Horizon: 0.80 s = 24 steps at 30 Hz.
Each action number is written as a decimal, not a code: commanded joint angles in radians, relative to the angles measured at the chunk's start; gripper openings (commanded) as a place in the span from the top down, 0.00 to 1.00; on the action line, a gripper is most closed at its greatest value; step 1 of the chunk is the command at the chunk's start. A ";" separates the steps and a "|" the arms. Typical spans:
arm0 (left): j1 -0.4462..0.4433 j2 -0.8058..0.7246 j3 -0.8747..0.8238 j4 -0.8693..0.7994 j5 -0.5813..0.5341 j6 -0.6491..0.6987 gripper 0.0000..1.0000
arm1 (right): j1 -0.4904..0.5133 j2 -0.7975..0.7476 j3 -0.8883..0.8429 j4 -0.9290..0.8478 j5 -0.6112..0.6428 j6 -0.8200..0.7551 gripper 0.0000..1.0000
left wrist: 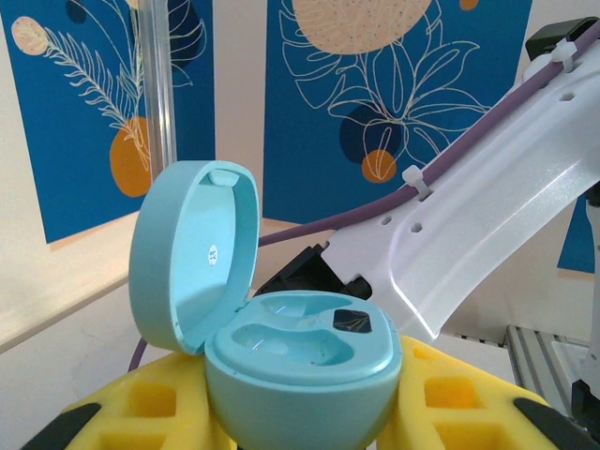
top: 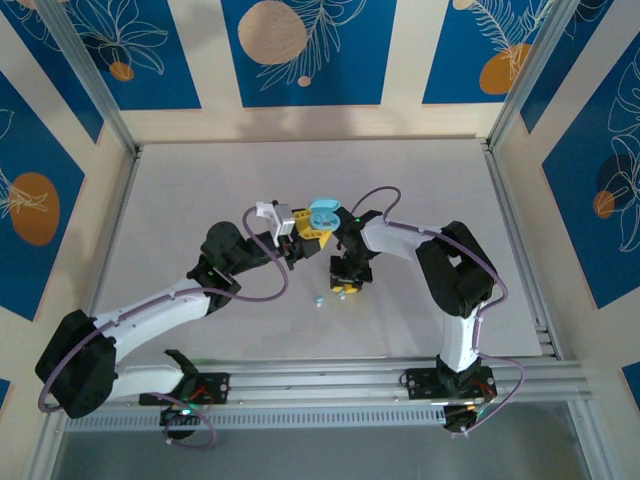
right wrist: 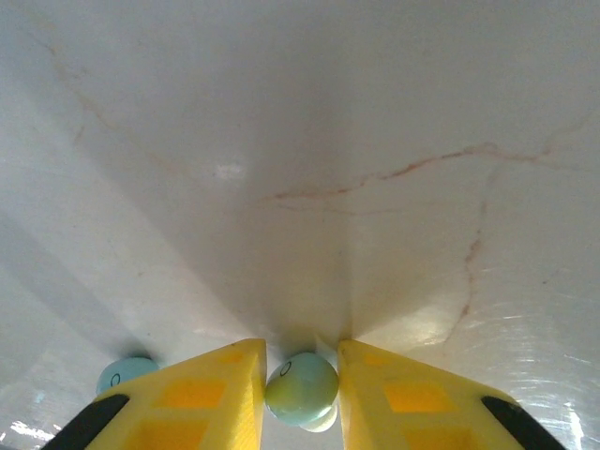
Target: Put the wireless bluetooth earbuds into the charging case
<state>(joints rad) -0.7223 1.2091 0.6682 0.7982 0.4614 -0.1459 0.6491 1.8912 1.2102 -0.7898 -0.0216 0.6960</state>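
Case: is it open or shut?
Open. The lid stands tipped back off the case, so its inside shows.

On my feed: left arm [top: 150, 312] & right arm [top: 458, 335] both white shells w/ black joints. Purple cable [left wrist: 319, 223] runs along each, zip-tied to the shell. Fingers [right wrist: 202, 394] yellow, square pockets, black trim. Green dot at bases [top: 190, 392], prob LED, too small to confirm.
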 commanded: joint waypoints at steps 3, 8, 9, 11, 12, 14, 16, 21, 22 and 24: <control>-0.007 -0.019 -0.010 0.024 -0.011 0.025 0.72 | 0.012 0.021 0.023 -0.072 0.063 0.006 0.72; -0.008 -0.018 -0.010 0.026 -0.009 0.025 0.72 | 0.018 0.029 0.033 -0.063 0.047 0.003 0.73; -0.008 -0.019 -0.010 0.024 -0.011 0.025 0.72 | 0.020 0.033 0.035 -0.064 0.043 0.002 0.75; -0.007 -0.020 -0.012 0.024 -0.010 0.026 0.72 | 0.023 0.043 0.039 -0.067 0.041 0.005 0.75; -0.008 -0.023 -0.011 0.025 -0.012 0.026 0.72 | 0.024 0.047 0.039 -0.067 0.041 0.009 0.73; -0.008 -0.025 -0.011 0.022 -0.011 0.027 0.72 | 0.024 0.049 0.038 -0.067 0.040 0.016 0.70; -0.008 -0.025 -0.011 0.022 -0.011 0.026 0.72 | 0.024 0.048 0.038 -0.069 0.040 0.020 0.70; -0.008 -0.020 -0.012 0.027 -0.009 0.026 0.72 | 0.027 0.051 0.038 -0.076 0.048 0.031 0.73; -0.007 -0.021 -0.011 0.027 -0.009 0.025 0.72 | 0.029 0.051 0.038 -0.077 0.049 0.031 0.74; -0.007 -0.022 -0.013 0.028 -0.010 0.025 0.72 | 0.033 0.053 0.041 -0.084 0.057 0.035 0.74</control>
<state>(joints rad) -0.7223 1.2068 0.6643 0.7982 0.4610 -0.1459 0.6659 1.9144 1.2442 -0.8417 0.0227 0.7120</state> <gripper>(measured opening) 0.330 0.258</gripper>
